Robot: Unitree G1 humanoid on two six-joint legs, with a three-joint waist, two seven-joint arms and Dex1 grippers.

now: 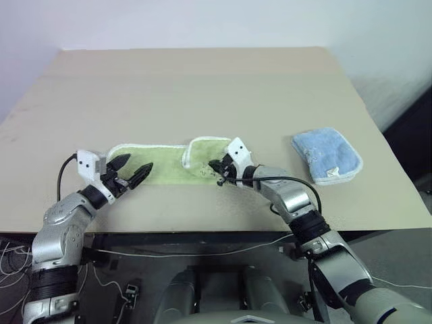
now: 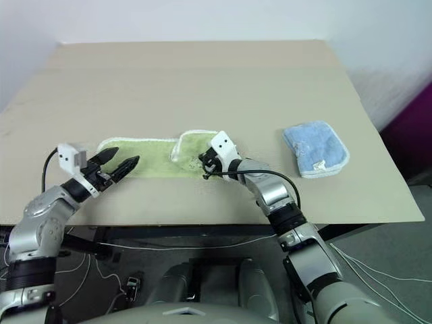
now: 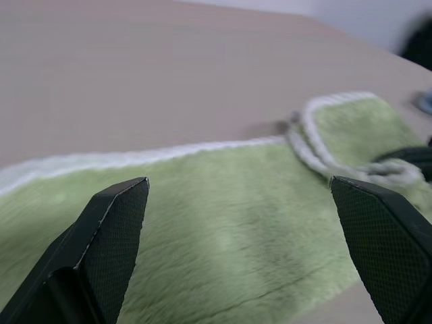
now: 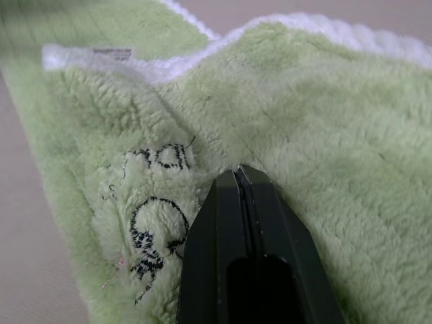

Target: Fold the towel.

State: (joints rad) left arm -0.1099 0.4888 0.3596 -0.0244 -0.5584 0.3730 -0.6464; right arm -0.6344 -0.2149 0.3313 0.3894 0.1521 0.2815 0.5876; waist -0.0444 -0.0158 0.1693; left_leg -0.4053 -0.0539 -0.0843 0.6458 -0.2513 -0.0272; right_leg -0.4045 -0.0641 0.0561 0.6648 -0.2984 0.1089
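Observation:
The light yellow-green towel [image 1: 164, 167] lies lengthwise near the table's front edge. Its right end is folded back over itself into a raised flap [image 1: 202, 150]. My left gripper [image 1: 130, 173] hovers at the towel's left end, open, its fingers [image 3: 115, 223] spread wide just above the pile with nothing between them. My right gripper [image 1: 217, 169] rests on the folded right end. Its fingers [image 4: 246, 202] are shut flat together, with the tips pressed into the cloth beside black embroidery [image 4: 152, 223]. No cloth shows between them.
A smaller light blue towel [image 1: 327, 156] lies folded to the right of my right arm. The beige table [image 1: 202, 88] stretches bare behind the towel. Its front edge runs just below both grippers, and cables hang under it.

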